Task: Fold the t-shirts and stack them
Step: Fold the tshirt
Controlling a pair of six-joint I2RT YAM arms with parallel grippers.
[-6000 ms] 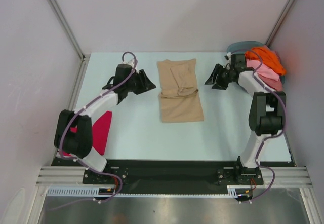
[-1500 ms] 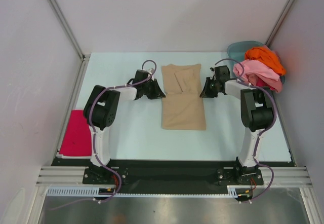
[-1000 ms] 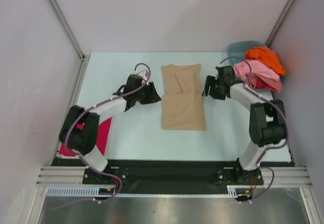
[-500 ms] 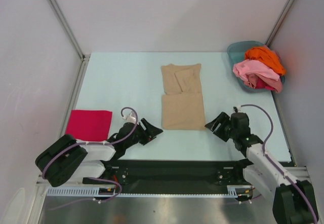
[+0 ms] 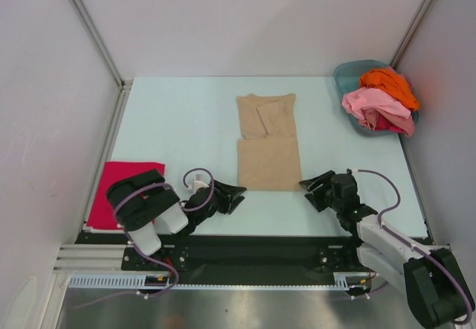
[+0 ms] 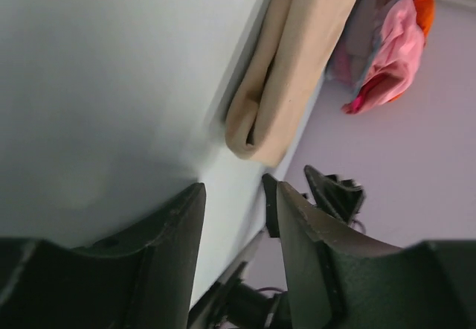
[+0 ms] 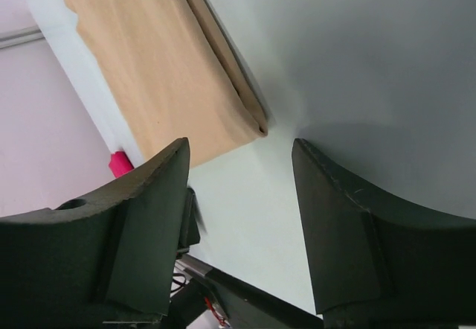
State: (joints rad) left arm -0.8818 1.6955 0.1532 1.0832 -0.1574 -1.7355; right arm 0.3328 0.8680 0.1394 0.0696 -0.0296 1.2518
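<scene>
I see the folded tan shirt [image 5: 268, 150] lying mid-counter [image 5: 178, 120]. The left jaws and right jaws sit just off its near corners, both parted and empty. A folded magenta shirt [image 5: 119, 176] lies far left.

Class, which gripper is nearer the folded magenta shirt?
Left. The left gripper lies to the right of the magenta shirt, by the near-left corner of the tan shirt. The right gripper is farther off, past its near-right corner.

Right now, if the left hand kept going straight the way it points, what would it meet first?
The left hand would probably meet the folded tan t-shirt, at its near left corner; depth is unclear.
</scene>
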